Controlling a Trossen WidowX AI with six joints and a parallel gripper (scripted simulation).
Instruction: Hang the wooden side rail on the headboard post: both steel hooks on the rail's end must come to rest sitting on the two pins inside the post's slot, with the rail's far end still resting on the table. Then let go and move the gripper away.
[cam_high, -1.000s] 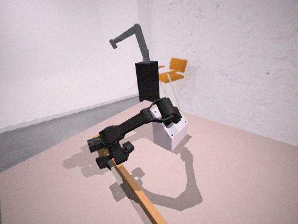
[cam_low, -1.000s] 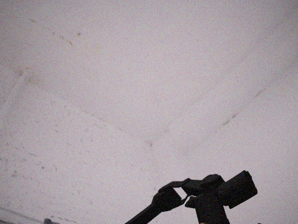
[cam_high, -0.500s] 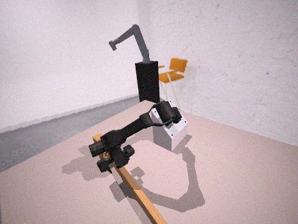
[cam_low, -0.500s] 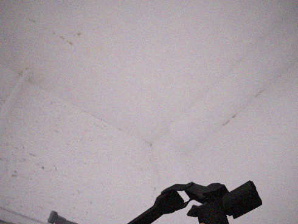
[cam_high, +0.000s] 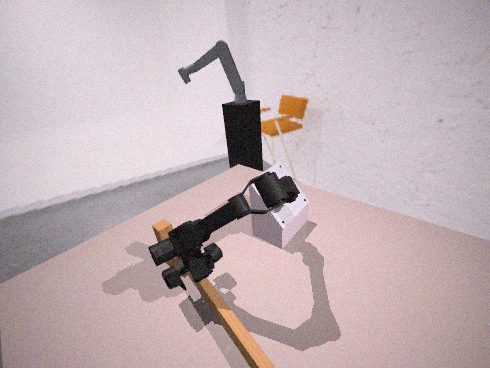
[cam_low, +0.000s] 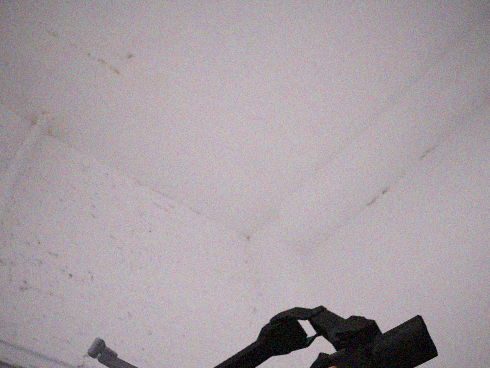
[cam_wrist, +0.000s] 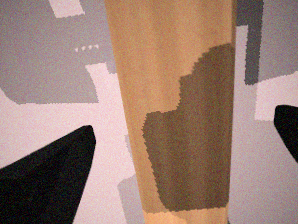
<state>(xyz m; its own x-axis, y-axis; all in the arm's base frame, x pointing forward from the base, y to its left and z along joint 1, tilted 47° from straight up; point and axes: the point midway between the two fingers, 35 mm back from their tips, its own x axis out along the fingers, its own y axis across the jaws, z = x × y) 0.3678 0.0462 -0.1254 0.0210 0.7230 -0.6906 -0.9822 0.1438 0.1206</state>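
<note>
My end effector (cam_high: 190, 287) (cam_wrist: 182, 124) is released above the rail (cam_high: 235, 325) (cam_wrist: 170, 45), lower centre; for grasping, I should probably lower, then close.

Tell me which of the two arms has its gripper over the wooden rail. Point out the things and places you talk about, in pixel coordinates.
The black arm (cam_high: 220, 215) (cam_low: 245, 356), its open gripper (cam_high: 192, 281) (cam_wrist: 182, 124) over the rail (cam_high: 240, 330) (cam_wrist: 150, 60). The other arm (cam_high: 229, 67) (cam_low: 117, 358) is grey, on a tall black pedestal (cam_high: 243, 135) behind.

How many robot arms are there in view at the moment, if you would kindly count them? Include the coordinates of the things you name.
2: a black arm (cam_high: 215, 219) (cam_low: 280, 336) in front, reaching over the table (cam_high: 380, 280), and a gray arm (cam_high: 229, 67) (cam_low: 98, 348) behind, atop a black pedestal (cam_high: 243, 135).
</note>
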